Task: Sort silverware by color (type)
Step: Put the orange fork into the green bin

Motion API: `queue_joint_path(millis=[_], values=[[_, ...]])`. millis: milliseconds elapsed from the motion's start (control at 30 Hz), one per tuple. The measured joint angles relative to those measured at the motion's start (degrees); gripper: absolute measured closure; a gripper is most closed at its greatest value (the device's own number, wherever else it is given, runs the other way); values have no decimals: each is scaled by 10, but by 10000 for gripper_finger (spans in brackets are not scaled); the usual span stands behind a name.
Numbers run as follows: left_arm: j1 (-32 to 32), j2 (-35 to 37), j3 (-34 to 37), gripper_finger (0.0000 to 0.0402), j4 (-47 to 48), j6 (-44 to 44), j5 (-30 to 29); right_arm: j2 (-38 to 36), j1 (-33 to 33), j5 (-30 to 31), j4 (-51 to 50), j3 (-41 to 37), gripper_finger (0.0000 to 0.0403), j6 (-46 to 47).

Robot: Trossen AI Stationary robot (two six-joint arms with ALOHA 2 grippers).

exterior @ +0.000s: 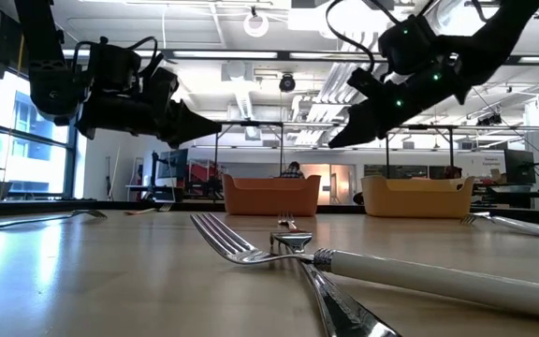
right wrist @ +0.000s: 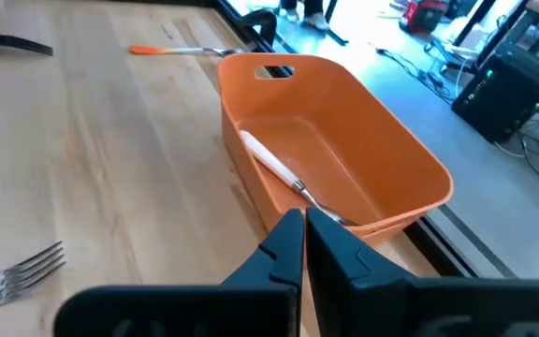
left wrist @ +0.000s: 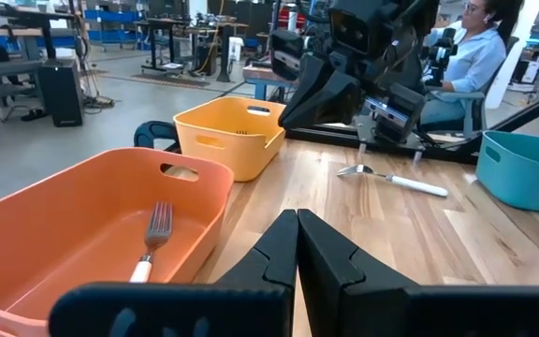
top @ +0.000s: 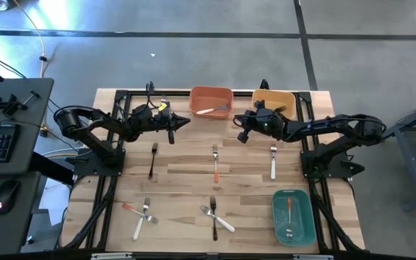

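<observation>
We find the left gripper (top: 186,121) raised above the table (top: 179,170), just beside the orange bin (top: 211,101), its fingers pressed together and carrying nothing. The right gripper (top: 241,136) hangs on the other side of that bin, in front of the yellow bin (top: 284,99), likewise closed tight and empty. In the low view both grippers sit well clear of the tabletop.

We record the forks as follows. A white-handled fork (top: 209,110) lies inside the orange bin, and a red-orange fork (top: 289,215) lies inside the teal bin (top: 293,216) at the near right. On the open table, across the middle row, we see a black-handled fork (top: 153,159), a red-orange fork (top: 215,163) and a white-handled fork (top: 273,162), each lying apart from the others. Nearer the front edge, a white fork (top: 141,220) and a red-orange fork (top: 137,211) lie crossed at the left, and a white fork (top: 217,217) crosses a black one (top: 214,218) near the centre.

We cannot tell from these views whether the yellow bin holds anything.

A person (left wrist: 480,56) sits in the room beyond the table.
</observation>
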State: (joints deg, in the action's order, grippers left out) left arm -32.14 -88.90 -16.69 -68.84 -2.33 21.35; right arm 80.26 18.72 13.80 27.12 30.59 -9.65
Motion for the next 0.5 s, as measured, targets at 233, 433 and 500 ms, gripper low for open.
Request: queue_joint_path(millis=[233,433,500], values=[[0,0,-5,401,5,-1,-1,-16,-1,-81,14,-4,403,-3],[6,0,-7,401,25,3,-1,-17,-45,-184,51,-21,403,25],[13,0,-7,401,30,9,-1,-17,-72,-184,71,-34,403,32]])
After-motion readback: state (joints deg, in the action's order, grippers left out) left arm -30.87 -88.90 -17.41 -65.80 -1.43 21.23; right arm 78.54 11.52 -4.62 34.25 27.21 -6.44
